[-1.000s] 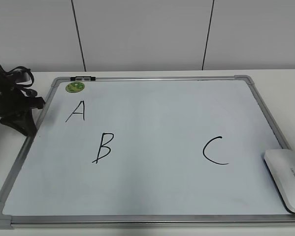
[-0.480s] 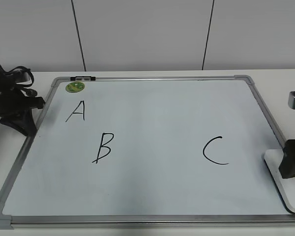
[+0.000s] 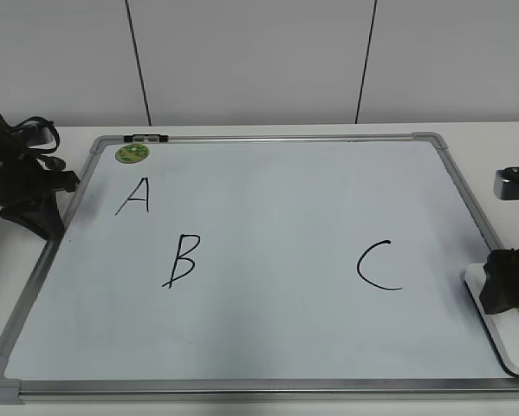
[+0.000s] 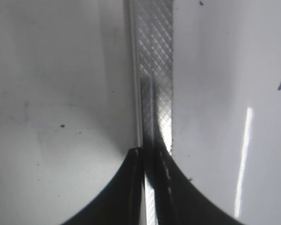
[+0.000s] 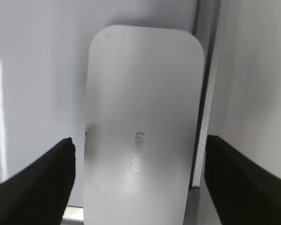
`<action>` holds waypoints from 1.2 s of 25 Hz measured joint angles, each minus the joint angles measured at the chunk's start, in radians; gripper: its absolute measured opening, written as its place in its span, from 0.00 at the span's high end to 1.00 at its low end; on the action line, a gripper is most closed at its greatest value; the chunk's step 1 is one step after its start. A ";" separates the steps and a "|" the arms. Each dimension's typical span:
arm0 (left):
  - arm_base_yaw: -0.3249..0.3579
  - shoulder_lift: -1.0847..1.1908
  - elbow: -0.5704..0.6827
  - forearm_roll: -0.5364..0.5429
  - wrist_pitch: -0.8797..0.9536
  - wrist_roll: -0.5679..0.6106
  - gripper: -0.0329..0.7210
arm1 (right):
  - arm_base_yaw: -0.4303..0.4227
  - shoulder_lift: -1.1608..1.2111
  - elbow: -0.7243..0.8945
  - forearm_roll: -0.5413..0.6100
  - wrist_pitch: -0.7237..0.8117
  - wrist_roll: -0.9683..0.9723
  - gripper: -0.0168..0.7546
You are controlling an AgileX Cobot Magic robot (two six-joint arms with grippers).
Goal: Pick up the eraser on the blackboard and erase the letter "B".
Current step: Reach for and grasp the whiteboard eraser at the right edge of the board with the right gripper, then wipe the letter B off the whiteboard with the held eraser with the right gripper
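Note:
The blackboard (image 3: 268,347) lies flat on the table, with a pale surface and a silver frame. The black letter "B" (image 3: 181,259) is at its left centre, between "A" (image 3: 134,196) and "C" (image 3: 379,265). The white eraser (image 3: 502,334) lies at the board's near right corner, also in the right wrist view (image 5: 140,131). My right gripper (image 5: 139,164) is open, its fingers either side of the eraser and above it; in the exterior view (image 3: 509,290) it partly hides the eraser. My left gripper (image 4: 149,157) is shut and empty over the board's left frame (image 4: 154,70).
A round green magnet (image 3: 132,153) sits at the board's far left corner, with a small black clip (image 3: 146,138) on the top frame. The left arm (image 3: 21,186) stands beside the left edge. A white wall rises behind the table.
My right gripper has come into the exterior view from the right and now hangs over the eraser. The left arm has hardly moved. The letters are unchanged.

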 joint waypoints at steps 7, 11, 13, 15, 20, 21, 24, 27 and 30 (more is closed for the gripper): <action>0.000 0.000 0.000 0.000 0.000 0.000 0.90 | 0.000 0.044 -0.001 -0.002 -0.032 0.000 0.15; 0.000 0.000 0.000 0.000 0.000 0.000 0.90 | 0.000 0.072 -0.002 -0.002 -0.038 0.000 0.15; 0.000 0.000 0.000 0.000 0.000 0.000 0.90 | 0.000 0.078 -0.002 -0.002 -0.040 0.000 0.16; 0.000 0.000 0.000 0.000 0.000 0.000 0.90 | 0.000 0.079 -0.002 -0.002 -0.040 0.000 0.20; 0.000 0.000 0.000 0.000 0.000 0.000 0.90 | 0.000 0.080 -0.003 0.004 -0.038 0.000 0.28; 0.000 0.000 0.000 0.000 0.000 0.000 0.90 | 0.000 0.080 -0.003 0.004 -0.037 0.000 0.28; 0.000 0.000 0.000 0.000 0.000 0.000 0.90 | 0.000 0.081 -0.014 0.005 -0.013 0.000 0.28; 0.000 0.000 0.000 0.000 0.000 0.000 0.90 | 0.000 0.085 -0.047 0.005 0.052 0.000 0.28; 0.000 0.000 0.000 0.000 0.000 0.000 0.90 | 0.000 0.085 -0.101 0.010 0.113 0.000 0.28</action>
